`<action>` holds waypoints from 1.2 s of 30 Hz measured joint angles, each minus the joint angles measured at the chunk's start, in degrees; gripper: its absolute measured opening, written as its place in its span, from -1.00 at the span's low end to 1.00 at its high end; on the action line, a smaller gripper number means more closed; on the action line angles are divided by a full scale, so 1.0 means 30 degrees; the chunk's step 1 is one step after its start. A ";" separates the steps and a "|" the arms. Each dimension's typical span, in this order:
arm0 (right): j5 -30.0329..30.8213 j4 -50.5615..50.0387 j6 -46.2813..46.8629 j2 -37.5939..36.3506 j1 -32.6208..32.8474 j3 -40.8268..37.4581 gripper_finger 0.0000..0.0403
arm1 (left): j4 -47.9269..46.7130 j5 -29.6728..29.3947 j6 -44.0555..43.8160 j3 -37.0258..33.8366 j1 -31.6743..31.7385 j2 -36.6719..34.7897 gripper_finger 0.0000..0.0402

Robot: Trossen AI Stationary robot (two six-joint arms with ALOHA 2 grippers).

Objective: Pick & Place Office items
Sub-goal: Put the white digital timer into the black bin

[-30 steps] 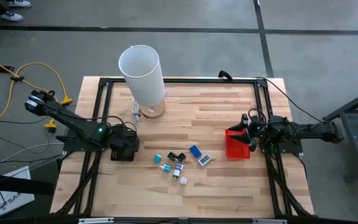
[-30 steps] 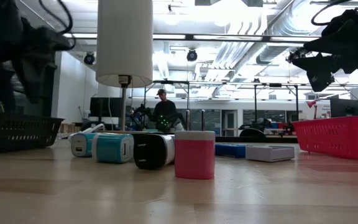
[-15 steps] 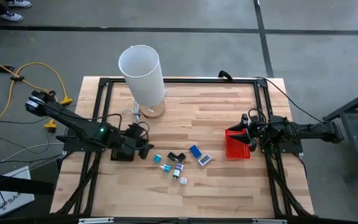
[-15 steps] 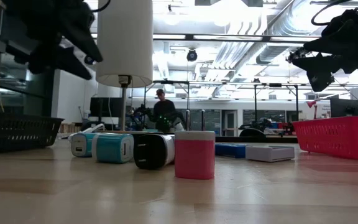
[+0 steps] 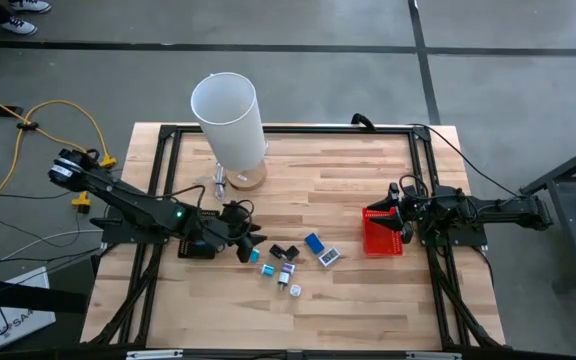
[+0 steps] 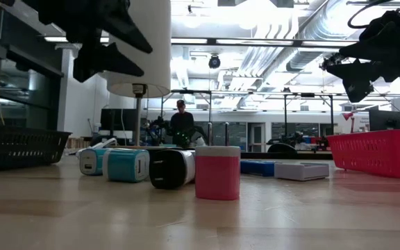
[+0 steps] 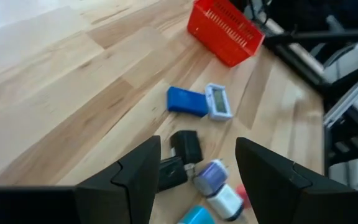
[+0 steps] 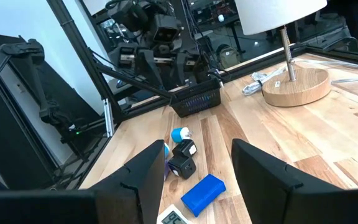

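Observation:
The office items lie in a loose cluster at mid-table: a blue block [image 5: 313, 242], a white device [image 5: 329, 257], black pieces [image 5: 288, 252] and teal pieces [image 5: 253, 255]. They rest flat on the wood. My left gripper [image 5: 251, 243] hovers open just left of the cluster, slanting down toward it; its wrist view shows the black piece [image 7: 186, 146] and blue block [image 7: 187, 101] ahead of its fingers [image 7: 143, 168]. My right gripper [image 5: 396, 215] waits open and level above the red basket [image 5: 383, 234], holding nothing.
A tall white lamp cylinder [image 5: 228, 118] on a wooden base [image 5: 245, 181] stands at the far side. A black basket [image 5: 196, 245] sits at the left, under my left arm. A black frame [image 5: 288, 129] runs around the table. A person [image 6: 181, 121] stands far behind.
My left gripper has swung from above the black basket toward the table's right, up to the cluster of office items. It has rolled about its axis and tipped up from pointing steeply down to a shallow slant. The items have stayed put.

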 joint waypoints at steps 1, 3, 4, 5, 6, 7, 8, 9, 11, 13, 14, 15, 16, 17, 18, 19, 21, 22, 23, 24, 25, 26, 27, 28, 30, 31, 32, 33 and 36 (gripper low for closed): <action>-0.0005 0.0000 0.0000 0.0000 0.0000 0.0001 -0.14 | 0.0031 0.0002 0.0101 0.0000 0.0000 0.0136 0.01; -0.0005 0.0000 0.0000 0.0000 0.0000 0.0000 -0.14 | -0.0009 0.0024 0.0142 0.0000 0.0000 0.0261 0.01; 0.0002 0.0000 0.0000 0.0000 0.0000 0.0000 -0.14 | -0.0001 0.0038 0.0143 -0.0006 0.0000 0.0293 0.01; -0.0005 0.0000 0.0000 0.0000 0.0000 0.0007 -0.14 | 0.0064 0.0038 0.0159 -0.0007 0.0000 0.0327 0.01; 0.0002 0.0000 0.0000 0.0000 0.0000 0.0000 -0.14 | 0.0056 0.0038 0.0258 0.0000 0.0000 0.0354 0.01; -0.0004 0.0000 0.0000 0.0000 0.0000 0.0000 -0.14 | 0.0035 0.0045 0.0584 0.0000 0.0000 0.0376 0.01; 0.0000 0.0000 0.0000 0.0000 0.0000 0.0000 -0.14 | 0.0054 0.0053 0.1094 0.0000 0.0000 0.0384 0.01; -0.0003 0.0000 0.0000 0.0000 0.0000 0.0006 -0.14 | 0.0098 0.0049 0.1613 -0.0004 0.0000 0.0384 0.01; -0.0003 0.0000 0.0000 0.0000 0.0000 0.0007 -0.14 | 0.0151 0.0053 0.2778 0.0000 0.0000 0.0384 0.01; 0.0001 0.0000 0.0000 0.0000 0.0000 0.0007 -0.14 | 0.0134 0.0060 0.4045 0.0000 0.0000 0.0384 0.01; 0.0002 0.0000 0.0000 0.0000 0.0000 0.0007 -0.14 | 0.0148 0.0060 0.4672 0.0000 0.0000 0.0384 0.01; -0.0005 0.0000 0.0000 0.0000 0.0000 0.0006 -0.14 | 0.0150 0.0060 0.5262 0.0000 0.0000 0.0384 0.01; -0.0005 0.0000 0.0000 0.0000 0.0000 0.0002 -0.14 | 0.0143 0.0067 0.5838 0.0000 0.0000 0.0384 0.01; -0.0004 0.0000 0.0000 0.0000 0.0000 0.0001 -0.14 | 0.0143 0.0071 0.6413 0.0000 0.0000 0.0384 0.01; -0.0002 0.0000 0.0000 0.0000 0.0000 0.0007 -0.14 | 0.0149 0.0075 0.7021 0.0000 0.0000 0.0384 0.01; -0.0005 0.0000 0.0000 0.0000 0.0000 0.0000 -0.14 | 0.0155 0.0079 0.7586 0.0000 0.0000 0.0384 0.01; 0.0001 0.0000 0.0000 0.0000 0.0000 0.0007 -0.14 | 0.0237 0.0089 0.8634 0.0000 0.0000 0.0384 0.01; -0.0005 0.0000 0.0000 0.0000 0.0000 0.0000 -0.14 | 0.0290 0.0089 0.9140 0.0000 0.0000 0.0384 0.01; 0.0000 0.0000 0.0000 0.0000 0.0000 0.0000 -0.14 | 0.0303 0.0089 0.9615 0.0000 0.0000 0.0384 0.01; -0.0001 0.0000 0.0000 0.0000 0.0000 0.0003 -0.14 | 0.0296 0.0089 1.0104 0.0000 0.0000 0.0384 0.01; -0.0002 0.0000 0.0000 0.0000 0.0000 0.0002 -0.14 | 0.0296 0.0089 1.0557 0.0000 0.0000 0.0384 0.01; 0.0002 0.0000 0.0000 0.0000 0.0000 0.0003 -0.14 | 0.0296 0.0089 1.1033 0.0000 0.0000 0.0384 0.01; -0.0004 0.0000 0.0000 0.0000 0.0000 0.0005 -0.14 | 0.0296 0.0089 1.1478 0.0000 0.0000 0.0384 0.01; -0.0002 0.0000 0.0000 0.0000 0.0000 0.0007 -0.14 | 0.0296 0.0089 1.1780 0.0000 0.0000 0.0384 0.01; 0.0002 0.0000 0.0000 0.0000 0.0000 0.0003 -0.14 | 0.0296 0.0089 1.2214 0.0000 0.0000 0.0379 0.01; 0.0002 0.0000 0.0000 0.0000 0.0000 0.0000 -0.14 | 0.0312 0.0089 1.2435 0.0000 0.0000 0.0376 0.01; 0.0006 0.0009 -0.0004 0.0000 0.0000 0.0000 -0.14 | 0.0336 0.0089 1.2562 -0.0002 0.0000 0.0376 0.01; 0.0025 0.0045 -0.0007 0.0000 0.0000 0.0000 -0.14 | 0.0360 0.0089 1.2568 -0.0002 0.0000 0.0376 0.01; 0.0146 0.0057 -0.0006 0.0000 0.0000 0.0000 -0.14 | 0.0412 0.0089 1.2425 0.0000 0.0000 0.0376 0.01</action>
